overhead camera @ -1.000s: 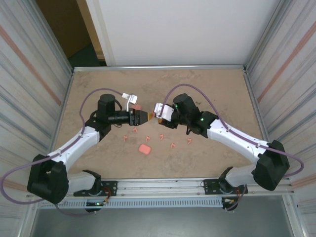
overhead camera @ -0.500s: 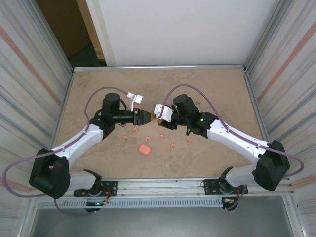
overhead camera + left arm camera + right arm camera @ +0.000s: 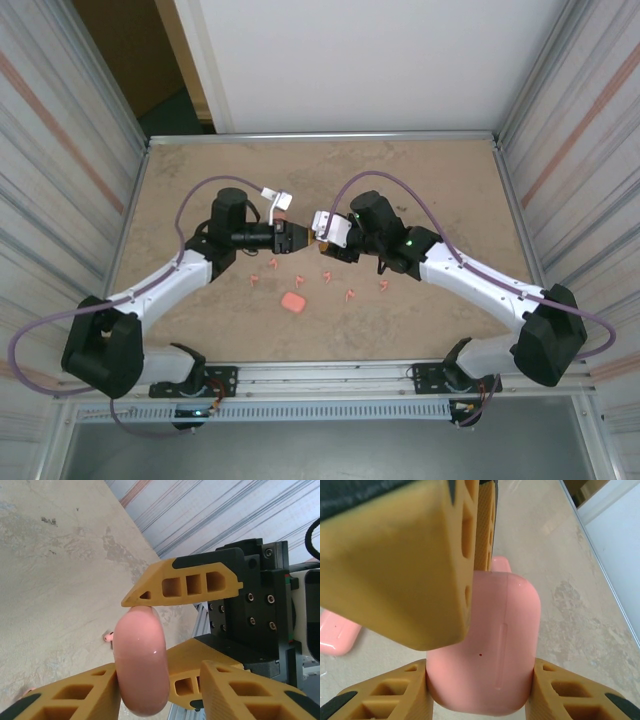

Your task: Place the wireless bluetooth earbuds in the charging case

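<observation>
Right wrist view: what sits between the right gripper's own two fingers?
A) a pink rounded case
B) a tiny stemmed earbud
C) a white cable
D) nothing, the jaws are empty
A: the pink rounded case fills the gap between the two fingers of the right gripper and touches both, while the earbuds lie loose on the table.

Glossy pink case (image 3: 485,645) between ochre, black-based fingers (image 3: 385,695); beside it, salmon-pink earbuds (image 3: 350,295) on a mottled beige table (image 3: 420,170); white-and-black arms (image 3: 470,275), purple cables (image 3: 383,173); grey-striped walls (image 3: 60,150) with one rust band.
</observation>
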Controlling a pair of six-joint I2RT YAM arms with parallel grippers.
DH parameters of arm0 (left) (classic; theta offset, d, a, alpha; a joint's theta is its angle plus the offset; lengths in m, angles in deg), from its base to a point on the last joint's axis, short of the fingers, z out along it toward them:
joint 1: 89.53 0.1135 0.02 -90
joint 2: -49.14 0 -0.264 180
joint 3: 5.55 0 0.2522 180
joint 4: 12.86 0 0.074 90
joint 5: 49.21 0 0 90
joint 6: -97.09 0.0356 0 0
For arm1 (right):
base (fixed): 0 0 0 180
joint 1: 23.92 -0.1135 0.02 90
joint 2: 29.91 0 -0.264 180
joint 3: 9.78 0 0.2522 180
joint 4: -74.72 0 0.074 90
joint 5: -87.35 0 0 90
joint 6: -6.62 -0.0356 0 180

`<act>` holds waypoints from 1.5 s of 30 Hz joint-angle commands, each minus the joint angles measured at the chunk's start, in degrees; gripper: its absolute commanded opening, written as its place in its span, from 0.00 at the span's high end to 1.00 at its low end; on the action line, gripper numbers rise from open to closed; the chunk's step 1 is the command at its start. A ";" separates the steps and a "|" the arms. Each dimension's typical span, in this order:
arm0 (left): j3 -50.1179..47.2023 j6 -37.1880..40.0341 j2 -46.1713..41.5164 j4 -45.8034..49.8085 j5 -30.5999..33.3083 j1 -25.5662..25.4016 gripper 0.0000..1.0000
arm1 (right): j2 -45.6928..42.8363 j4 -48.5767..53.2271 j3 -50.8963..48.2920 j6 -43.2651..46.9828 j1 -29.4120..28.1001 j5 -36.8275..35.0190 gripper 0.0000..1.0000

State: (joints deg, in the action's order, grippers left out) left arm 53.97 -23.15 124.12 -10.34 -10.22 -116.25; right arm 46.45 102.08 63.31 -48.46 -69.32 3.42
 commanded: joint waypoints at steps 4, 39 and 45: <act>1.63 -0.10 1.11 -2.15 -0.54 -0.61 0.62 | -0.59 1.36 1.99 -1.51 -0.34 1.42 0.67; -16.75 2.04 -4.85 -41.83 15.39 -0.91 1.00 | -17.36 -22.04 -19.00 -43.38 14.90 28.06 0.03; -19.02 7.30 -5.09 -48.42 17.69 -4.57 1.00 | -21.63 -30.76 -23.64 -52.86 15.82 30.85 0.00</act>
State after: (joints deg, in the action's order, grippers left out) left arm 35.91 -20.27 120.06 -50.87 5.54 -119.27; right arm 27.19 79.50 40.97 -92.94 -54.35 30.67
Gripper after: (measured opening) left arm 0.218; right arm 0.996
